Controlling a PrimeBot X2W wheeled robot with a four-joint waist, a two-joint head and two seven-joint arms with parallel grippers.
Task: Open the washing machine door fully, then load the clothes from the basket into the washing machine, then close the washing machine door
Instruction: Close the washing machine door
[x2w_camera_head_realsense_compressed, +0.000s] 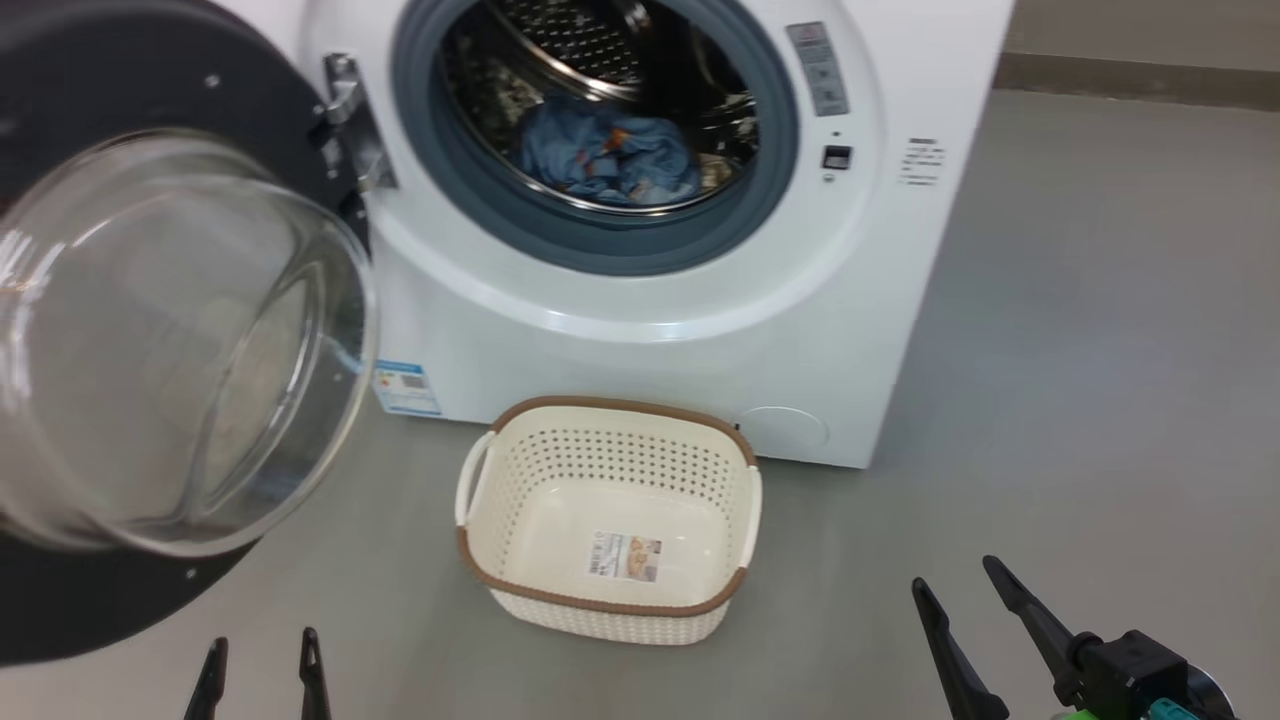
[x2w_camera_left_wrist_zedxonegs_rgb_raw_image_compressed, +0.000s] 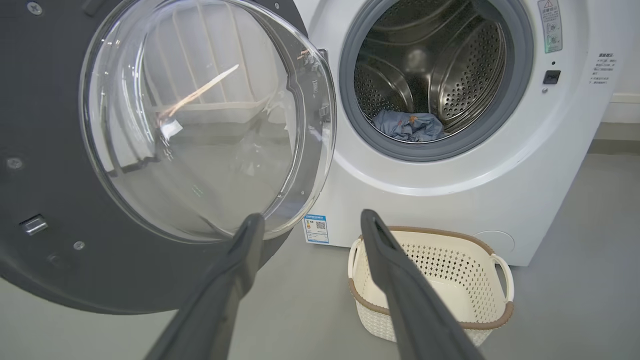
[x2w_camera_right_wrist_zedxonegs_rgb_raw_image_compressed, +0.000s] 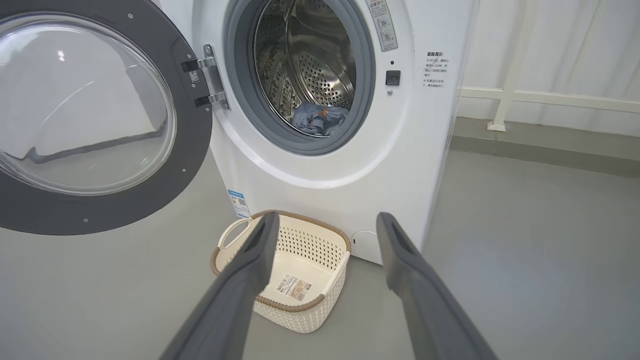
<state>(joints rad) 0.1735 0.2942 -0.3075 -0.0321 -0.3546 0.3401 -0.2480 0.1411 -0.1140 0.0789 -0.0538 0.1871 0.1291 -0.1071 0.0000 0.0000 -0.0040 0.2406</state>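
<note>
Head view puts the clothes (x2w_camera_head_realsense_compressed: 610, 155) inside the washing machine (x2w_camera_head_realsense_compressed: 640, 330): a crumpled blue heap with a dab of orange, lying at the bottom of the steel drum (x2w_camera_head_realsense_compressed: 570, 40) just behind the grey rubber seal (x2w_camera_head_realsense_compressed: 600, 245). How many pieces make up the heap I cannot tell. The basket (x2w_camera_head_realsense_compressed: 600, 470) stands on the grey floor (x2w_camera_head_realsense_compressed: 1050, 350) just in front of the machine, below the opening, its bare bottom showing a label sticker (x2w_camera_head_realsense_compressed: 625, 556). The door (x2w_camera_head_realsense_compressed: 170, 340) hangs wide open on its hinge (x2w_camera_head_realsense_compressed: 345, 110) to the left of the opening, its black ring and bulging glass bowl turned out into the room.

Low at the left sits the left gripper (x2w_camera_head_realsense_compressed: 264, 642), low at the right the right gripper (x2w_camera_head_realsense_compressed: 955, 575). Each has its fingers spread apart and grips nothing, and both are well back from the basket.

From the left wrist view you see deeper into the drum, to its perforated back wall, and the open door looms large ahead of the fingers. From the right wrist view you get the machine's right side and a white rail (x2w_camera_right_wrist_zedxonegs_rgb_raw_image_compressed: 550, 97) along the wall beyond.

Low on the machine's front are a blue sticker (x2w_camera_head_realsense_compressed: 407, 388) left of the basket and a round cap (x2w_camera_head_realsense_compressed: 785, 428) to its right. The basket stands between the grippers and the machine.
</note>
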